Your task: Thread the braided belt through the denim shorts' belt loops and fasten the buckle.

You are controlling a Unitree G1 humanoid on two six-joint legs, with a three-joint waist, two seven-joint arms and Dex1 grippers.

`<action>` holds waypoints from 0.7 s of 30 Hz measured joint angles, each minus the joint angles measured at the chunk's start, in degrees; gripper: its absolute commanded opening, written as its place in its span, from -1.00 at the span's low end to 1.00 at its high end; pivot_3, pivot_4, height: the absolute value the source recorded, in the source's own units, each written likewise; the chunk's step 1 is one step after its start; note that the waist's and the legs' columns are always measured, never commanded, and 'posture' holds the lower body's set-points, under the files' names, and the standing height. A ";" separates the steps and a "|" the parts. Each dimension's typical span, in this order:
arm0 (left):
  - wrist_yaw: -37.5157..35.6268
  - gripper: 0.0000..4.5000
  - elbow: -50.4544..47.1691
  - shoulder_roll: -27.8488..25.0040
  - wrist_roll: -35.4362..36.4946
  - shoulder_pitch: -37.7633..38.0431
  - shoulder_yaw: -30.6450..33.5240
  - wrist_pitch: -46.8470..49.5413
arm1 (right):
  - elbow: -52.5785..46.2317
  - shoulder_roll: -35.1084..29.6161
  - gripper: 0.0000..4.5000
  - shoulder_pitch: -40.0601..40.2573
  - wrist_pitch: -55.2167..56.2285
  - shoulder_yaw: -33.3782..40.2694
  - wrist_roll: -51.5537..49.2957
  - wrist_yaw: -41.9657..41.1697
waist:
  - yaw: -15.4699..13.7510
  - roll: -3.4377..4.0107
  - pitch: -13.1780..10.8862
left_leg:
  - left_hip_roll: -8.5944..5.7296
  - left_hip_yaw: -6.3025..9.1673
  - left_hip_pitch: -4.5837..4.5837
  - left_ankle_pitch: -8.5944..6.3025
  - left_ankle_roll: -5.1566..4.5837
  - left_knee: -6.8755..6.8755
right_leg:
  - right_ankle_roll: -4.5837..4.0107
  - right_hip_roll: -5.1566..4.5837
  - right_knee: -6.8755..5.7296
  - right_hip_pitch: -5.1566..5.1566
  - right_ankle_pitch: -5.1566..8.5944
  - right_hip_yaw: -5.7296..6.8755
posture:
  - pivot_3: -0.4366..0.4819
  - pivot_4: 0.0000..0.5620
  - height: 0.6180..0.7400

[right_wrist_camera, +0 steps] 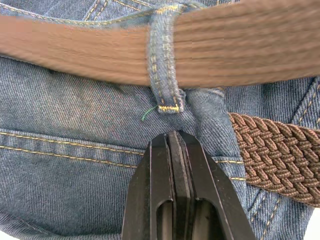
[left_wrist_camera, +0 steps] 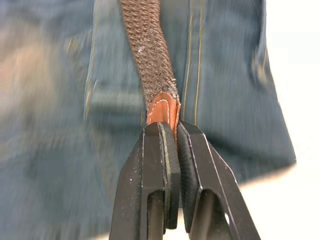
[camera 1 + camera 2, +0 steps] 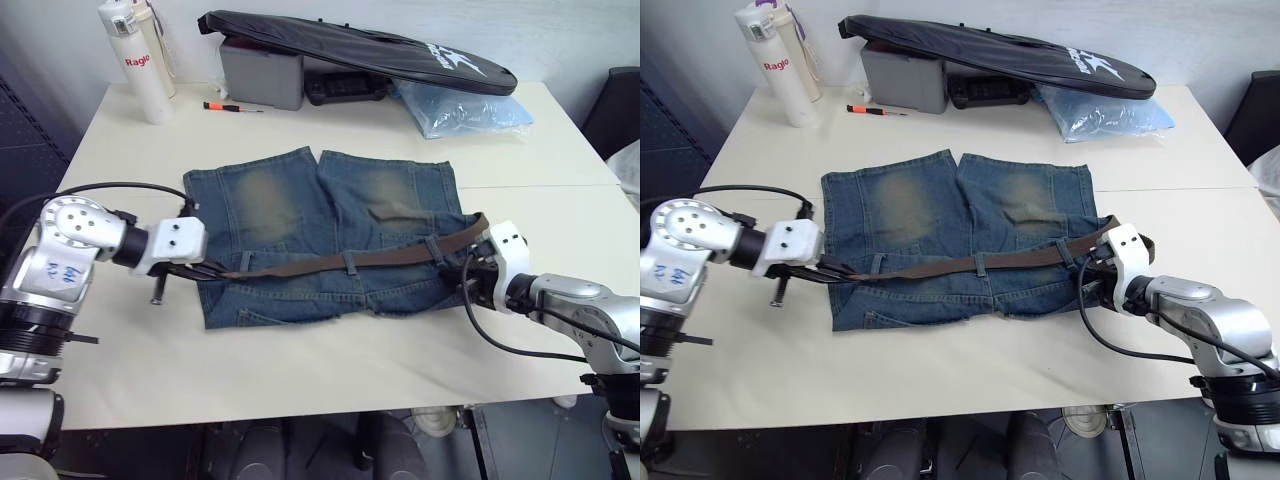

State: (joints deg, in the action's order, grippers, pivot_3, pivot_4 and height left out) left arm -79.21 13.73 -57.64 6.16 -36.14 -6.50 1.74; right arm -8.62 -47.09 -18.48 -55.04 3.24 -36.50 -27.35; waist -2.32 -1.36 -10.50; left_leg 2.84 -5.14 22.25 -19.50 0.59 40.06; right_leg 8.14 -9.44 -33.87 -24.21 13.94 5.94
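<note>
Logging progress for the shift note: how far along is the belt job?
Done: the braided belt runs under belt loops along the denim shorts. In hand: left gripper pinches its tan tip; right gripper is shut on the waistband. Left: threading the loop by the tip, then fastening; the buckle isn't visible.

Denim shorts (image 3: 330, 235) lie flat on the table, faded yellowish patches on both legs, legs pointing away from the robot, waistband nearest it. Braided belt (image 3: 385, 256), dark brown, runs along the waistband under some of the belt loops (image 3: 349, 263), w/ another loop near the robot's right end (image 1: 164, 55). Its tan leather tip (image 2: 162, 107) sits at the robot's left edge of the shorts; buckle can't be made out.
</note>
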 measured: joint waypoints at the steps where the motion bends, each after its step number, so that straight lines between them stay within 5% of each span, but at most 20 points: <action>1: 0.05 -1.00 -0.07 -0.02 0.43 0.31 0.69 0.30 | 0.03 0.01 -0.95 -0.21 -0.06 0.00 0.05 -0.01 | -0.03 0.00 0.00 | 0.00 0.00 0.00 0.00 0.00 0.01 | 0.00 0.00 0.00 0.00 0.00 0.00 | -0.05 -0.47 1.00; 9: 3.01 -1.00 -6.38 6.22 3.73 0.95 1.06 8.44 | -0.04 0.02 -0.95 -0.62 -0.14 -0.25 1.86 -1.06 | -0.10 -0.02 0.01 | 0.00 -0.01 0.00 0.00 0.00 0.01 | 0.02 0.00 -0.02 0.01 -0.02 0.00 | -0.05 -0.47 1.00; 19: 2.57 0.88 -8.36 6.18 8.77 -0.48 2.96 18.19 | -0.81 -1.76 -1.00 2.71 0.10 2.95 2.90 -3.16 | -0.74 -0.02 0.01 | -0.01 0.00 0.02 0.00 0.00 0.01 | 0.03 0.00 0.03 0.00 -0.02 0.01 | -0.05 -0.47 1.00; 21: 1.74 0.94 -8.37 5.30 9.40 -1.38 3.39 18.97 | -1.18 -1.76 -1.00 3.16 0.03 4.01 2.88 -3.81 | -0.62 0.00 0.00 | -0.01 -0.02 0.02 0.00 0.01 0.00 | 0.03 0.00 0.03 0.00 -0.02 0.01 | -0.05 -0.47 1.00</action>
State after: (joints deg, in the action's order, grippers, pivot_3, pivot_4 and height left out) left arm -77.46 5.36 -52.34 15.56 -37.52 -3.11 20.71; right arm -9.79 -48.86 -15.31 -55.01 7.26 -33.63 -31.16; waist -2.95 -1.36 -10.50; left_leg 2.83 -5.15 22.27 -19.50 0.60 40.06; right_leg 8.16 -9.44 -33.84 -24.21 13.92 5.94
